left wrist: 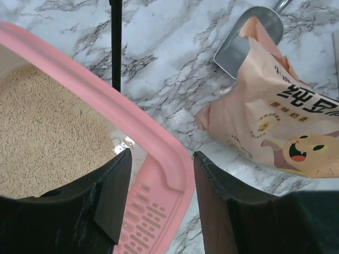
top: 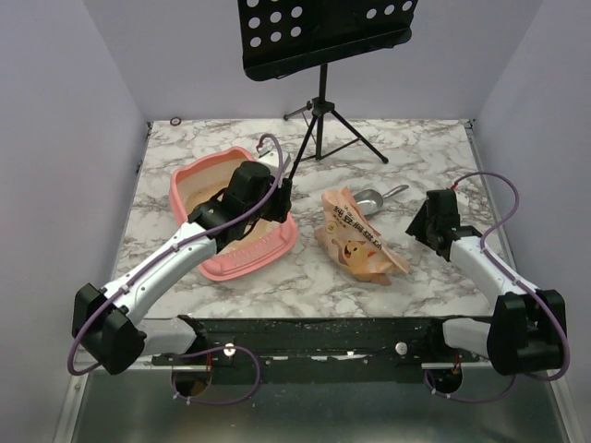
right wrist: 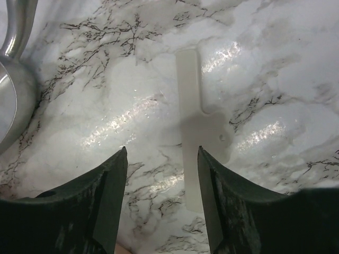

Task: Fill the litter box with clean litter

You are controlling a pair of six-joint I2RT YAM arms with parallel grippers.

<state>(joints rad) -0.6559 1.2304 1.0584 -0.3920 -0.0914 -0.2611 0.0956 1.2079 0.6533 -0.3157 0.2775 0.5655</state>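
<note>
The salmon-pink litter box (top: 242,266) lies left of centre, with beige clean litter (top: 197,190) inside it. In the left wrist view the litter (left wrist: 47,132) covers the tray floor beside the pink rim (left wrist: 159,143) and the slotted grate ledge (left wrist: 140,217). My left gripper (top: 281,196) (left wrist: 161,159) hangs open over the box's right corner. Its fingers straddle the rim without touching it. My right gripper (top: 422,221) (right wrist: 161,153) stands open over bare marble at the right, holding nothing.
A crinkled orange-tan litter bag (top: 357,242) (left wrist: 275,116) lies on its side mid-table. A metal scoop (top: 379,197) (left wrist: 249,42) (right wrist: 13,95) rests behind it. A flat white strip (right wrist: 198,132) lies under my right gripper. A black music stand (top: 321,115) stands at the back, one leg (left wrist: 115,42) near the box.
</note>
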